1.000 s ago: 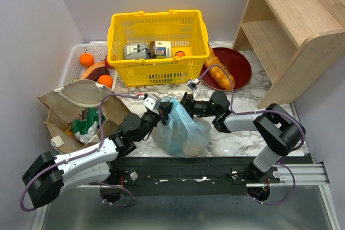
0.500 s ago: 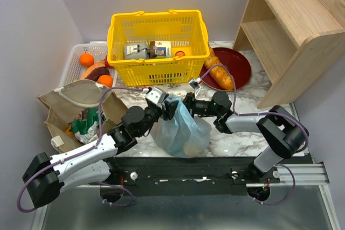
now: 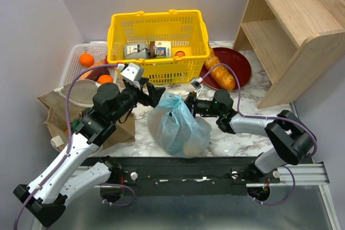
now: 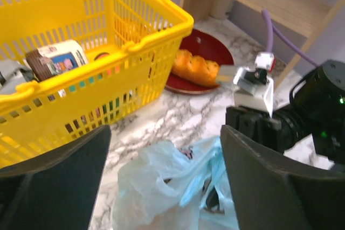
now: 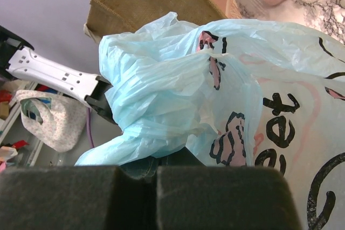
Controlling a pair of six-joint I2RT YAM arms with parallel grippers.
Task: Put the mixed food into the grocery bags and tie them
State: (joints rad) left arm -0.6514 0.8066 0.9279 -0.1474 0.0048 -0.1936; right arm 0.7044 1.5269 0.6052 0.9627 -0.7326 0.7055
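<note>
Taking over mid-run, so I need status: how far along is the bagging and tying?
Done, apparently: the light-blue bag is filled, and its top is bunched into what looks like a knot. In hand: the right gripper has its fingers shut on that bunched top; the left gripper is open, apart from the bag. Left: the tan bag lies open and untied, and two oranges sit in the white tray.

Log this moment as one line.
step: tying blue bag | left gripper: open, off the bag | right gripper: shut on bag's twisted top
</note>
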